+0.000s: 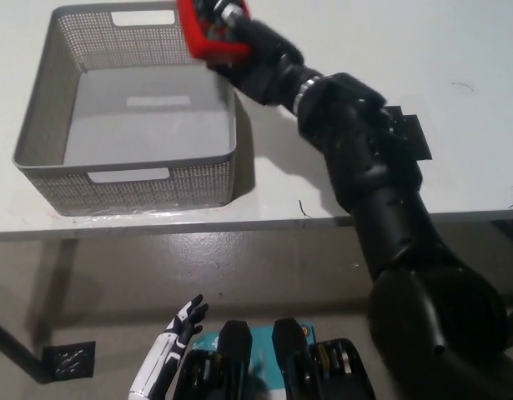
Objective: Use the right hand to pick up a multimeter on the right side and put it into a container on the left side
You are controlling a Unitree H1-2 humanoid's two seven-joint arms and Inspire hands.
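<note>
Transport step: my black right hand (pixel 254 57), fingers wrapped round the red-cased multimeter (pixel 208 33), hovers over the grey perforated plastic basket (pixel 123 179) at its 1 o'clock corner; next I judge a lowering and release; white left hand (pixel 177 333) rests spread at 7 o'clock.

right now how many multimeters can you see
1. The red multimeter is held in the black right hand, above the far right corner of the grey container. The container floor looks bare; nothing else seems hidden.

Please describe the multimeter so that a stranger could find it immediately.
Look at the grey perforated basket on the white table. Above its far right corner, the black right hand holds the multimeter. It is the only red object here.
</note>
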